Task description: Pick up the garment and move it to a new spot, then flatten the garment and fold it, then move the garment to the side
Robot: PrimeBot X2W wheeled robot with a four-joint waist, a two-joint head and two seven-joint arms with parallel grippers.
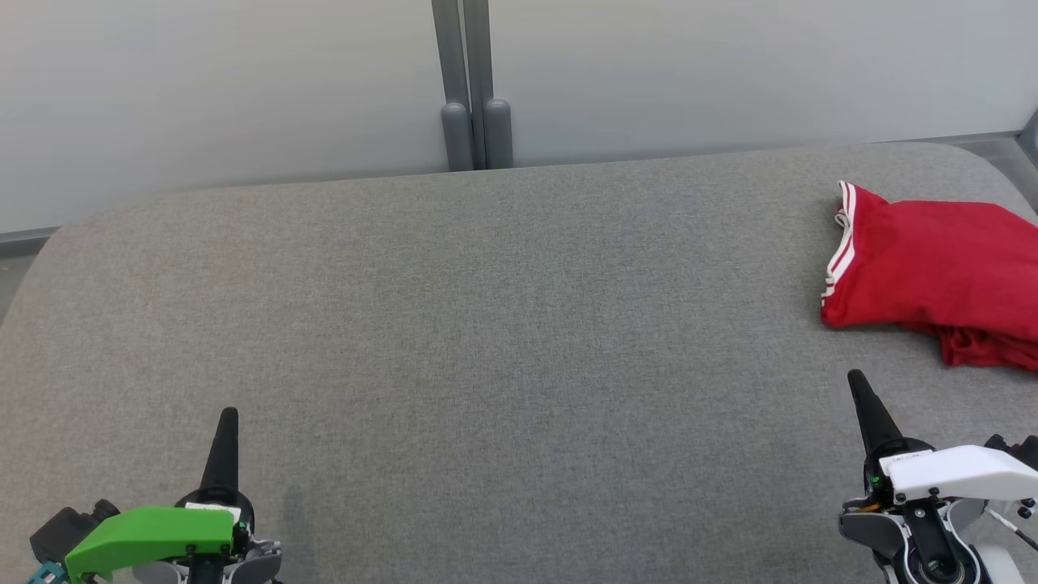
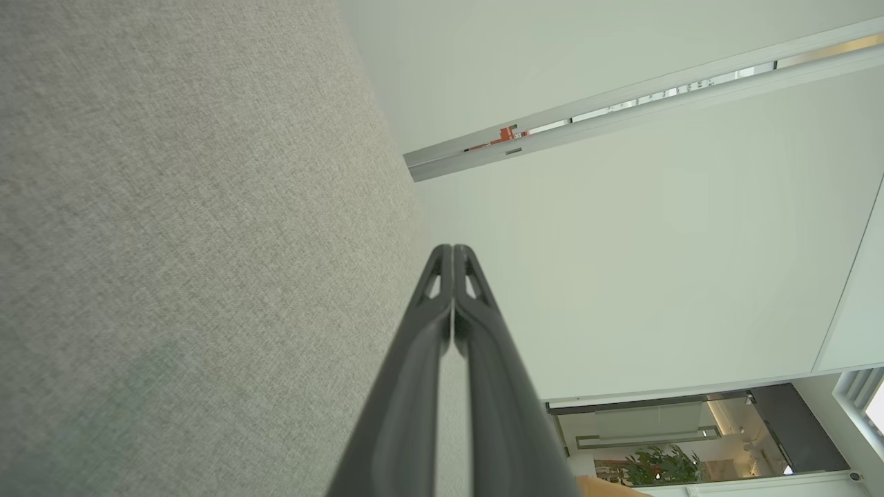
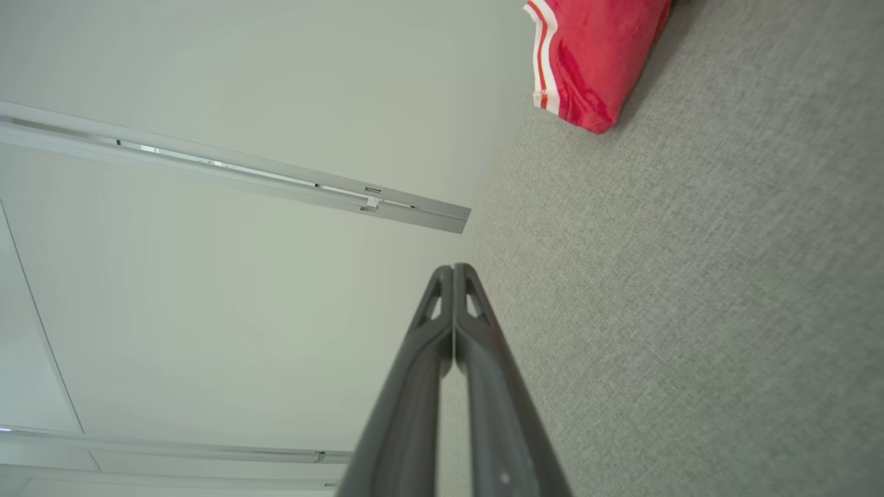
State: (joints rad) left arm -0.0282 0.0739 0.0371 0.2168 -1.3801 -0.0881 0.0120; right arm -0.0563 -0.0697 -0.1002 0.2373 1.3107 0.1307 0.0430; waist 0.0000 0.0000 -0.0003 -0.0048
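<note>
- Grey padded top (image 1: 486,324), head view: left gripper (image 1: 229,415) and right gripper (image 1: 856,380) are both closed tight, holding nothing. Red garment (image 1: 932,268) lies ahead of the right gripper, apart.
- Left wrist view: tips pressed together, white wall (image 2: 656,276) beyond.
- Right wrist view: garment looks folded and set aside; little seems left. Nothing blocks it.

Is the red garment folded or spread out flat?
Folded, roughly: the red garment lies in a compact bundle, layers showing at its near edge.
</note>
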